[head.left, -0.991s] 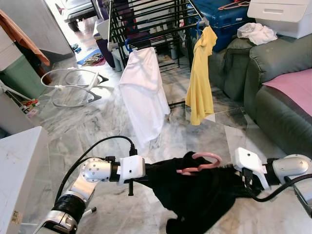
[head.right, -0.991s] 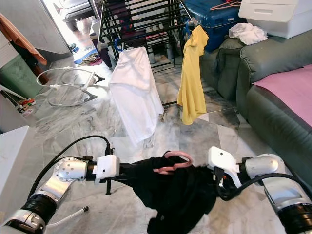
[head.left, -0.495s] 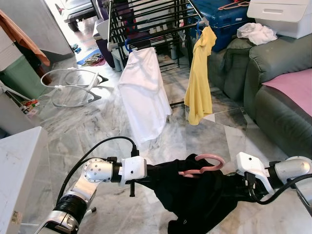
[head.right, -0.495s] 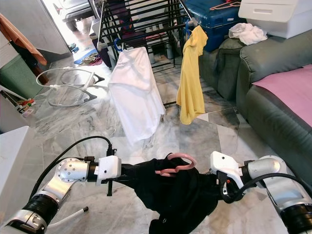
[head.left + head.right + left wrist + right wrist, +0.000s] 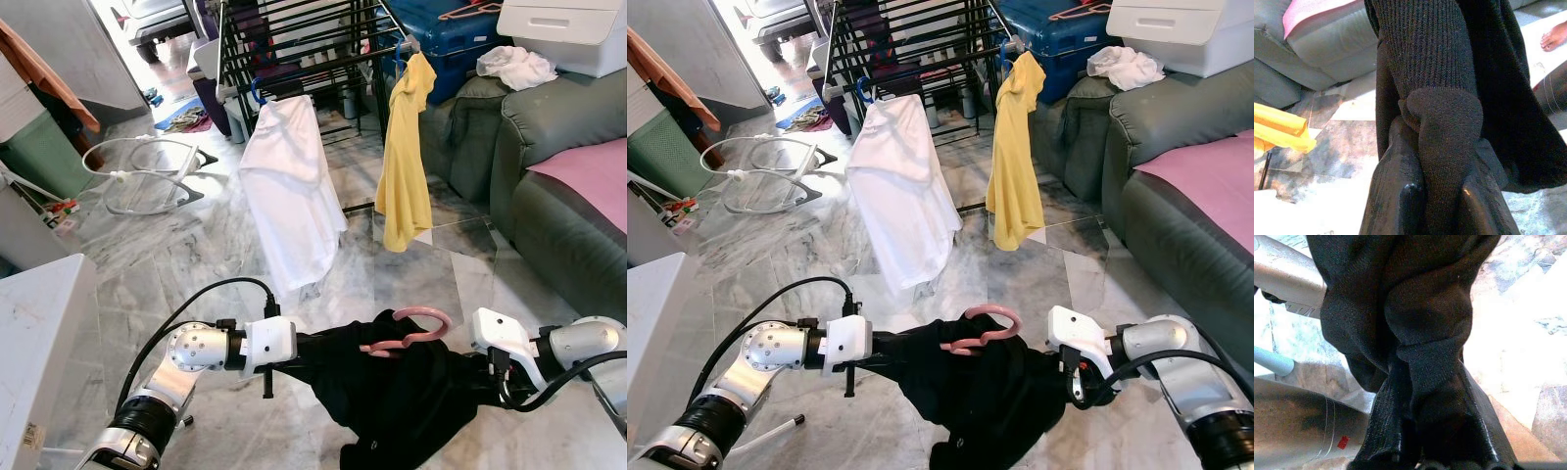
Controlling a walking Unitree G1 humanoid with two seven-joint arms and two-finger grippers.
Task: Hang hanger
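Between the two arms in the head views, the black garment [image 5: 402,392] carries the pink hanger [image 5: 407,331], well short of the drying rack [image 5: 294,44]; uneven pull could tip the hanger out. At the left wrist, the left gripper [image 5: 1432,196] is clenched on a knit fold. At the right wrist, the right gripper [image 5: 1432,431] likewise pinches cloth, which could slip.

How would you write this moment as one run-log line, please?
stage: carrying | left gripper: shut on black garment | right gripper: shut on black garment | pink hanger: in garment, hook up | drying rack: ahead
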